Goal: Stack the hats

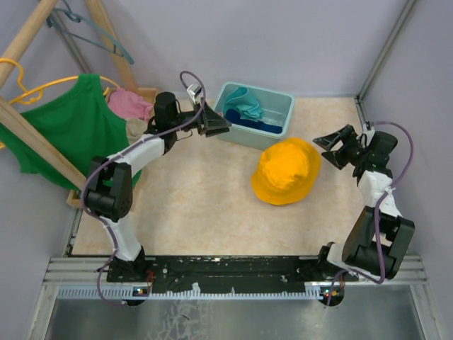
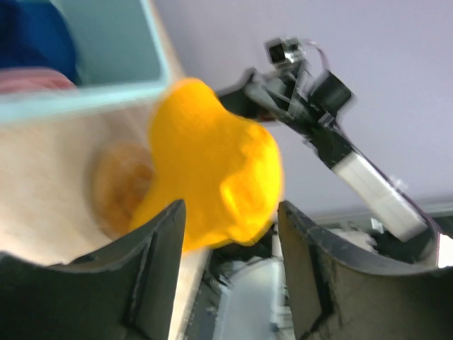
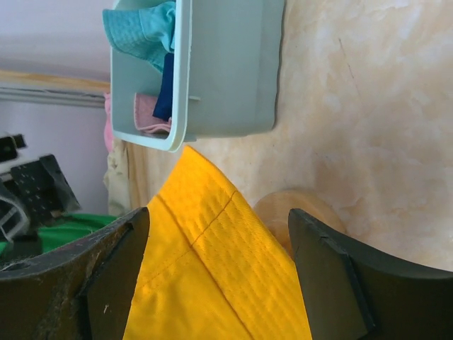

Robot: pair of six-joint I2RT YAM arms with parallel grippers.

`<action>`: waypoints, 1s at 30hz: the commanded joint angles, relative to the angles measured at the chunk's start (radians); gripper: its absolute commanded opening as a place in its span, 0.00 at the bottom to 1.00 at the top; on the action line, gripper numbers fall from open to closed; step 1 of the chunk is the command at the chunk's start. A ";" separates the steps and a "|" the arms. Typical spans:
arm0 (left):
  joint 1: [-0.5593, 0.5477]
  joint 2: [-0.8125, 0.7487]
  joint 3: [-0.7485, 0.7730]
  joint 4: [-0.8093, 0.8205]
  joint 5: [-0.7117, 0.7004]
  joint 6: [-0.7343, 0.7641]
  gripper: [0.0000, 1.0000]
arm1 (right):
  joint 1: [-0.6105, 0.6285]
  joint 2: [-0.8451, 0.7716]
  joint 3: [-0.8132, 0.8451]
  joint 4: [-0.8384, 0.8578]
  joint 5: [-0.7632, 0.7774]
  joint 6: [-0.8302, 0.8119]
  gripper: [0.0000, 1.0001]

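Observation:
The orange-yellow hat (image 1: 287,171) sits on a stand on the table right of centre; it also shows in the left wrist view (image 2: 212,177) and the right wrist view (image 3: 212,276). The teal hat (image 1: 245,102), navy blue hat (image 1: 256,125) and a bit of the pink hat (image 3: 146,113) lie in a light teal bin (image 1: 279,106). My left gripper (image 1: 218,125) is open and empty, raised beside the bin's left edge. My right gripper (image 1: 331,150) is open and empty, just right of the orange-yellow hat, not touching it.
A green tank top (image 1: 67,131) hangs from a wooden rack (image 1: 28,32) at the left. A shapeless pink cloth (image 1: 129,105) lies behind it. The stand's round wooden base (image 3: 301,216) lies on the table under the yellow hat. Walls close the back and right.

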 commanded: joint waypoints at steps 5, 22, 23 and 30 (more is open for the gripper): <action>-0.042 0.123 0.656 -0.745 -0.432 0.804 0.73 | 0.009 -0.033 0.048 0.020 0.033 -0.018 0.78; -0.172 0.607 1.137 -0.842 -0.861 1.158 0.98 | 0.032 -0.030 0.109 -0.062 0.064 -0.017 0.77; -0.172 0.617 1.141 -0.811 -0.874 1.160 0.98 | 0.032 -0.032 0.108 -0.061 0.063 -0.017 0.77; -0.170 0.680 1.149 -0.657 -0.895 1.179 1.00 | 0.035 -0.031 0.105 -0.089 0.066 -0.037 0.77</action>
